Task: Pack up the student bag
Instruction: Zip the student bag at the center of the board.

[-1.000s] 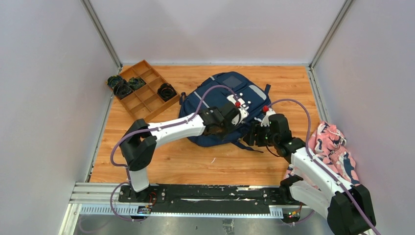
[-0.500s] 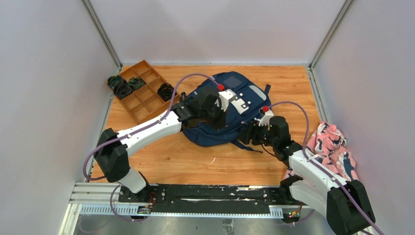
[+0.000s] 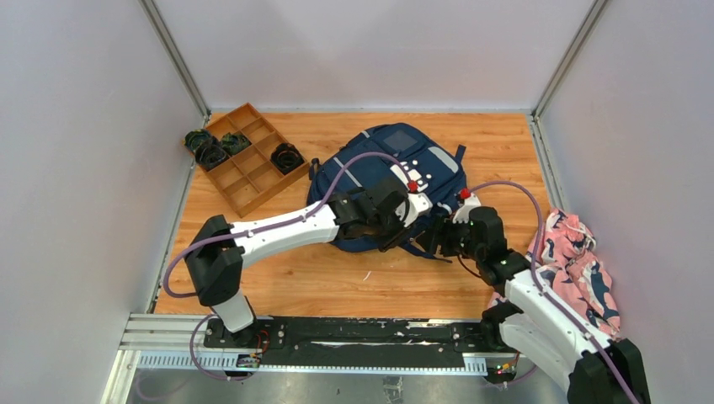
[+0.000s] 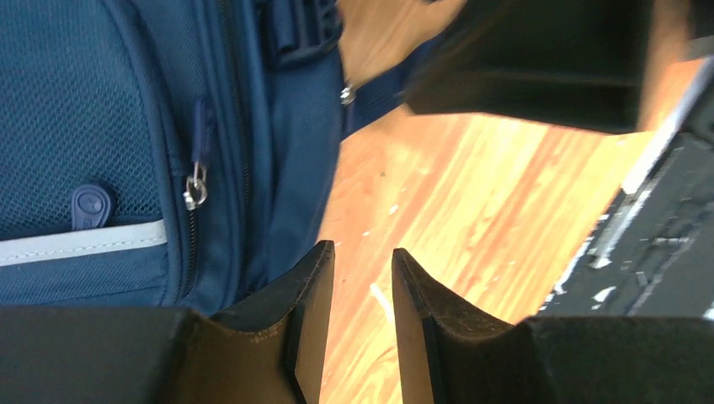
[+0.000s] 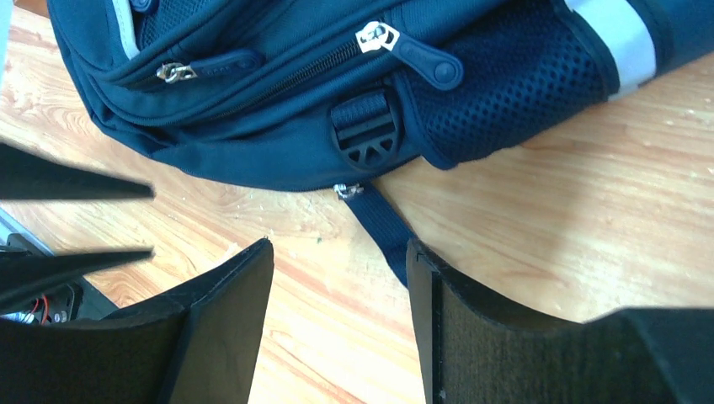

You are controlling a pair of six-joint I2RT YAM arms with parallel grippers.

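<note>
The student bag (image 3: 383, 164), navy blue with grey stripes, lies flat on the wooden table, zips closed. My left gripper (image 3: 402, 231) hovers at the bag's near edge; in the left wrist view (image 4: 362, 257) its jaws stand slightly apart with only bare wood between them, and the bag (image 4: 126, 126) is to its left. My right gripper (image 3: 431, 240) is close beside it, open and empty. In the right wrist view (image 5: 337, 252) it hovers over the table just in front of the bag (image 5: 337, 76), near a dark strap (image 5: 379, 223) and buckle.
A wooden compartment tray (image 3: 253, 172) holding dark cable bundles stands at the back left. A pink-and-navy patterned cloth bundle (image 3: 581, 261) lies at the right edge. White walls close in the table on three sides. The two grippers are nearly touching.
My left gripper swung up over the bag's left half, then came back down to the bag's near edge. My right gripper stayed almost in place.
</note>
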